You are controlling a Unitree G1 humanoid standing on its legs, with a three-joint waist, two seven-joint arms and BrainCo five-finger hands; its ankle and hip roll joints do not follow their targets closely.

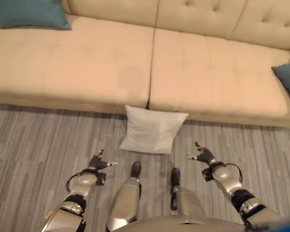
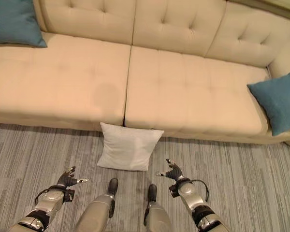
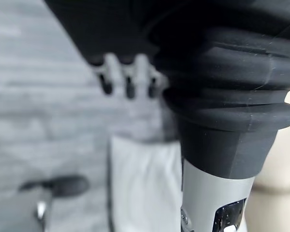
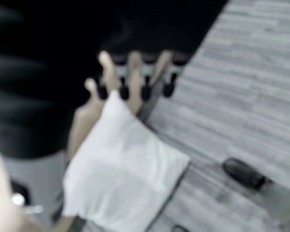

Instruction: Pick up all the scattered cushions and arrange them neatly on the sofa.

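Observation:
A white cushion [image 1: 152, 129] lies on the floor, leaning against the front of the beige sofa [image 1: 87, 67] at the seam between its two seats; it also appears in the right wrist view as the white cushion [image 4: 123, 176]. My left hand [image 1: 99, 163] hovers open over the floor, low and to the left of the cushion. My right hand [image 1: 204, 155] hovers open to the cushion's right. Neither touches it. One teal cushion [image 1: 31, 13] rests on the sofa's left end and another teal cushion [image 2: 278, 99] on its right end.
Grey striped carpet [image 1: 34, 140] covers the floor in front of the sofa. The sofa's tufted backrest [image 2: 174, 26] runs along the far side, and both seats between the teal cushions are bare.

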